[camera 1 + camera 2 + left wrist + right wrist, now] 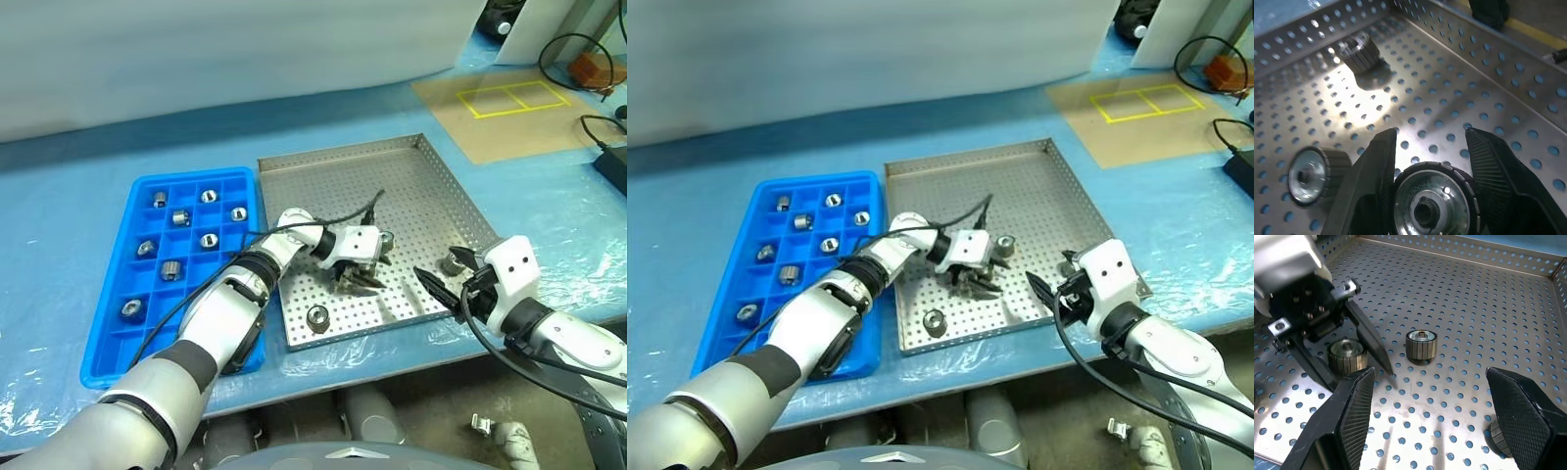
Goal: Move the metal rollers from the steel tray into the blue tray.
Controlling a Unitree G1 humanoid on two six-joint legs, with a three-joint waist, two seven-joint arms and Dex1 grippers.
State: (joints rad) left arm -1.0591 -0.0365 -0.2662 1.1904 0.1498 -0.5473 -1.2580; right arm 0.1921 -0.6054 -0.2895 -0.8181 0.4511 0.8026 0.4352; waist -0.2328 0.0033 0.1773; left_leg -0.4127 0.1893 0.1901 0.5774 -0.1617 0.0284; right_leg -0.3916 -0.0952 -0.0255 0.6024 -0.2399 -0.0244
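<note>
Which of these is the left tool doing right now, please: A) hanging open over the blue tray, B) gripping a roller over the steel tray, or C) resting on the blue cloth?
B: the left tool clamps a metal roller over the steel tray.

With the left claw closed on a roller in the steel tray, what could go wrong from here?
1. The left claw pinches its roller by the curved sides; it might slip out on the lift.
2. The open right claw hovers close over the steel tray; the arms could collide.

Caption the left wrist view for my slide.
Left gripper shut on a roller over the steel tray.
</note>
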